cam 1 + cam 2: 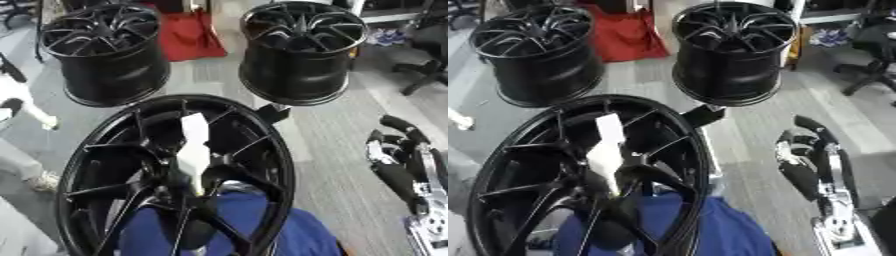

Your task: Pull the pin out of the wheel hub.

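Nearby, right hand (811, 165) beside wheel hub (175, 175), apart.

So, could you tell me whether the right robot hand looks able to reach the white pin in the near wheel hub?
Probably yes: the right robot hand hangs beside the near wheel hub, and the white pin stands exposed at its centre with only the wheel's rim and spokes between them.

right hand (807, 165): black, with rounded finger parts and silver bits between them
right arm (840, 227): shiny silver metal, flat plates, small dark screws
finger tops: black and smooth, like little tubes
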`<act>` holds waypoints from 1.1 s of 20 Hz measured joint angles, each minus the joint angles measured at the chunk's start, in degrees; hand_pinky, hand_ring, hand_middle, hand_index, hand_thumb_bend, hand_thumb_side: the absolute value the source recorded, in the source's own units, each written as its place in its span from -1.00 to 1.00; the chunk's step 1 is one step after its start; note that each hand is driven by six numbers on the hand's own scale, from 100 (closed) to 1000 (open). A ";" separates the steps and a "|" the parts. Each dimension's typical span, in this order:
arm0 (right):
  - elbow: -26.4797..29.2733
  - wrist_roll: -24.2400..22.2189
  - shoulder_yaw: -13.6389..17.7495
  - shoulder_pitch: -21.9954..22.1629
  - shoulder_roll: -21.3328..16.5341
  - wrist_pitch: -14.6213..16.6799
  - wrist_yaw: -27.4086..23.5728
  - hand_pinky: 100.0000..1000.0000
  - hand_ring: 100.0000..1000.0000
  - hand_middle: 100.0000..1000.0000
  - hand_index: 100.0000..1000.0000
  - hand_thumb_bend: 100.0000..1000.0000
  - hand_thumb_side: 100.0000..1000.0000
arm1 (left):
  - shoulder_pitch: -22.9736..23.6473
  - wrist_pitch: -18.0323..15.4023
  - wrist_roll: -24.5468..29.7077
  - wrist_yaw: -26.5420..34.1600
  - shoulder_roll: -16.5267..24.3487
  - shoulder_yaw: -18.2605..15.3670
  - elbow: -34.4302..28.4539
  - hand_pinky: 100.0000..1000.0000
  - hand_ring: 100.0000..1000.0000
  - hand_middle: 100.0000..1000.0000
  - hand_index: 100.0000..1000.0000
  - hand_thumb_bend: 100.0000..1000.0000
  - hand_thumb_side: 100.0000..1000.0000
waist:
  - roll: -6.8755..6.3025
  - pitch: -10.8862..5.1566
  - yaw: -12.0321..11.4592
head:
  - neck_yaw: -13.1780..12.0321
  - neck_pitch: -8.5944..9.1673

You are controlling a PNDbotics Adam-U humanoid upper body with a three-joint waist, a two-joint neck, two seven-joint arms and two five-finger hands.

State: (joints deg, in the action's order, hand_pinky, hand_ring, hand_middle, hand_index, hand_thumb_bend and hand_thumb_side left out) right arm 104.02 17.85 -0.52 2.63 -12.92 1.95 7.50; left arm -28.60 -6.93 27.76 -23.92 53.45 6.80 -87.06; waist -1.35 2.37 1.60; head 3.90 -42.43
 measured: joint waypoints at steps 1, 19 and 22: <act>0.00 0.31 0.44 0.00 0.01 -0.07 0.02 0.06 0.29 0.55 0.60 -1.00 -0.61 | 0.81 0.36 0.30 -0.36 0.00 -0.67 0.61 -0.14 -0.13 -0.03 0.48 -0.77 -0.84 | 0.11 0.68 -1.14 | 0.81 0.32; 0.02 0.84 0.81 -0.10 0.05 -0.45 0.37 0.06 0.29 0.55 0.60 -1.00 -0.61 | 19.51 7.12 -8.51 -6.37 -8.52 -17.13 19.29 0.24 0.33 0.44 0.78 -0.55 0.21 | 0.76 0.39 -0.89 | 1.35 0.67; 0.02 0.84 0.81 -0.10 0.06 -0.45 0.37 0.06 0.29 0.55 0.60 -1.00 -0.60 | 19.58 6.15 -11.60 -3.61 -11.89 -19.19 15.67 0.18 0.25 0.38 0.74 -0.71 0.21 | 0.94 0.39 -1.02 | 1.41 0.67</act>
State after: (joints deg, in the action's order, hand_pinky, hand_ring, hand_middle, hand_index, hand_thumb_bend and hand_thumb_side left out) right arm 104.05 18.70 0.29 2.53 -12.86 1.50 7.86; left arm -9.02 -0.78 16.15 -27.53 41.56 -12.39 -71.38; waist -0.40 2.76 0.58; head 5.32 -41.75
